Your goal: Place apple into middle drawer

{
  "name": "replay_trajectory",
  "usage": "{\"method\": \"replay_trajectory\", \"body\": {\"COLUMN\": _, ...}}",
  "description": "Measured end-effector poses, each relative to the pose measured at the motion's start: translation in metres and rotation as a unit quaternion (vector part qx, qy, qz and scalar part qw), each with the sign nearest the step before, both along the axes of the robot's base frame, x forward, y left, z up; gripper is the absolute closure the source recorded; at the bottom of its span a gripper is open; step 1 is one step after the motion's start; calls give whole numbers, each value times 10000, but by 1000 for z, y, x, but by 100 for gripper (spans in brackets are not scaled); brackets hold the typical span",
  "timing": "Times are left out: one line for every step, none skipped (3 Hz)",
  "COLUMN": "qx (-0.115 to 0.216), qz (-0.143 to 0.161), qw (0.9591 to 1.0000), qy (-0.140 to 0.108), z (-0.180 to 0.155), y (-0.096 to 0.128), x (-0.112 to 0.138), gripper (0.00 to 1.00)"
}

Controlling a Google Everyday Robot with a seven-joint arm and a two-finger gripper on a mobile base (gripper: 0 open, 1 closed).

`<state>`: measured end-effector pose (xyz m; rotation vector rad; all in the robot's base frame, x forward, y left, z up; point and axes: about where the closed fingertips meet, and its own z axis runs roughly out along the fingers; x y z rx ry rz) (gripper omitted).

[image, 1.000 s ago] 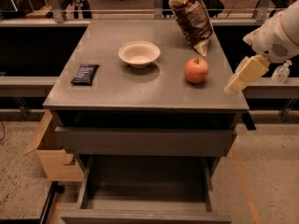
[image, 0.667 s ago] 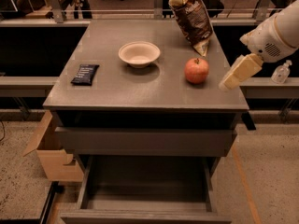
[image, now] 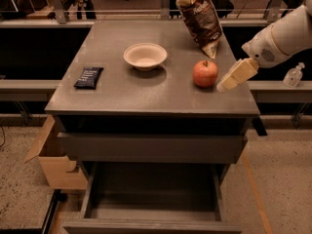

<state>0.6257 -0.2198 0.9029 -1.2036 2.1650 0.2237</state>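
Observation:
The red apple [image: 204, 73] with yellowish patches stands upright on the right part of the grey cabinet top [image: 146, 94]. My gripper [image: 226, 85] reaches in from the right on a white arm, just to the right of the apple and close to the cabinet top, not touching the apple. The middle drawer [image: 151, 199] is pulled out low at the front of the cabinet, with a flat bare floor and low side walls. Above it sits another grey drawer with a tall flat front panel [image: 151, 147].
A pale bowl [image: 145, 56] stands at the centre of the top. A brown chip bag [image: 200, 16] leans behind the apple. A dark snack bar [image: 89, 77] lies at the left. A cardboard box [image: 48, 155] sits on the floor at the left. A small clear bottle [image: 294, 75] stands at the far right.
My gripper has moved left, closer to the apple. The apple and the drawers have not moved.

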Motion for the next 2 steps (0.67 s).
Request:
{"method": "replay_trajectory", "body": {"qx": 87, "qz": -76, "qw": 9999, "qy": 47, "z": -9, "y": 2, "x": 12, "gripper": 0}}
{"method": "replay_trajectory", "body": {"qx": 171, "qz": -81, "qw": 9998, "qy": 38, "z": -16, "y": 8, "x": 26, "gripper": 0}}
